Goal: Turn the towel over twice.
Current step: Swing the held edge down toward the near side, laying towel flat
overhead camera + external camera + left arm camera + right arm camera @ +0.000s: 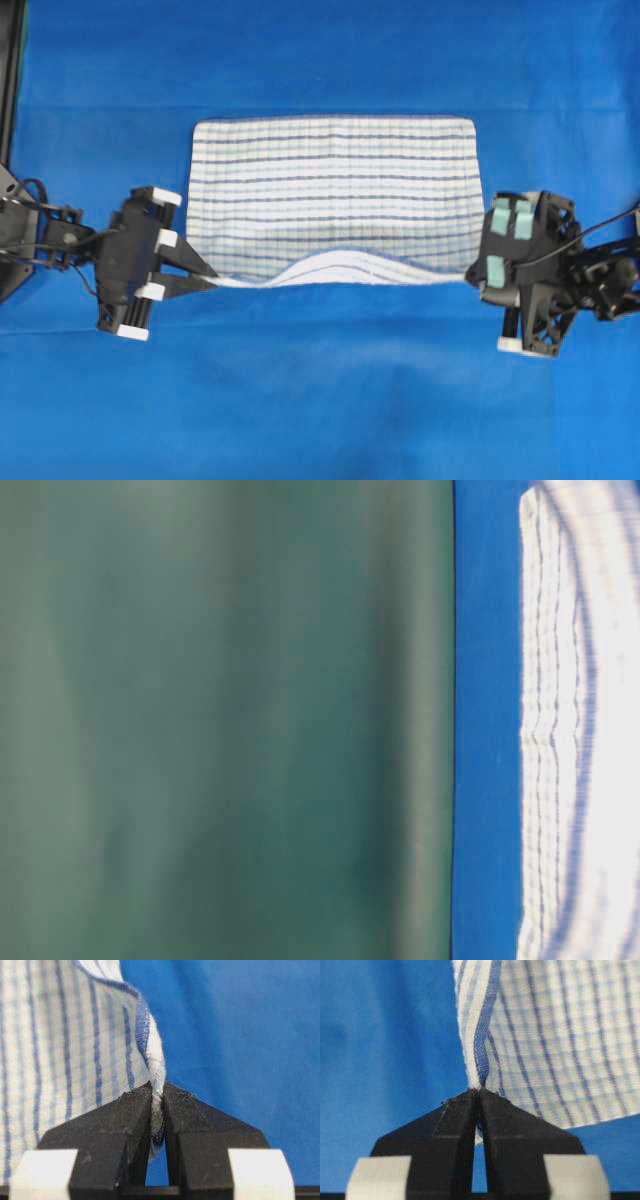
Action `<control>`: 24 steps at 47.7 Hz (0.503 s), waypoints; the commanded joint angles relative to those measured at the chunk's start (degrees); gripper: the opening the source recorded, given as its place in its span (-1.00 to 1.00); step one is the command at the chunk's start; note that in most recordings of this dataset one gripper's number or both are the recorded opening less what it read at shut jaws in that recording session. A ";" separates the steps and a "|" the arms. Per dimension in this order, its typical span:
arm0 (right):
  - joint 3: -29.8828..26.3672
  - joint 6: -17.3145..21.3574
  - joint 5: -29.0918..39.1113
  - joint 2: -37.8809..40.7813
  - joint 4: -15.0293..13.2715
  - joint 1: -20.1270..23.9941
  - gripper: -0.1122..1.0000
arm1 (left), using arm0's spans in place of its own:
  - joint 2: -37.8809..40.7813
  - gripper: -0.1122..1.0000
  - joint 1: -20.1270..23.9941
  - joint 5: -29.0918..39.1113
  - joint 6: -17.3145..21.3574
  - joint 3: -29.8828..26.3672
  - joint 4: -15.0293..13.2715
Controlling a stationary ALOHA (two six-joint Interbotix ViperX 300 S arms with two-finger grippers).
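- At the centre of the blue table covering point(320, 400) lies the striped towel point(335, 190), spread flat except along its six-o'clock edge, which is raised off the covering and sags in the middle.
- Left gripper point(205, 277) sits at the towel's eight-o'clock corner; the left wrist view shows its jaws pinched tight on the hem, the cloth squeezed between the fingertips point(137, 1105).
- Right gripper point(479, 1091) sits at the four-o'clock corner, jaws likewise clamped on the blue-striped hem (its tips are hidden under the wrist in the overhead view).
- Seen from table level, the towel point(575, 720) is a pale blurred band on the covering.
- Judged step: both near corners are gripped and the edge is being lowered, so a flip looks to be ending. Which of the two turns this is, I cannot tell.
- Next move, as I judge it: lower both corners together toward six o'clock and lay the near edge down on the covering, keeping the arms level and evenly spaced so the cloth settles without bunching or slipping from either pinch.
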 commanded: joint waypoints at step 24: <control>1.05 0.09 -6.33 4.92 2.46 0.26 -0.72 | 3.78 -0.64 -0.44 5.71 -0.70 -3.25 0.00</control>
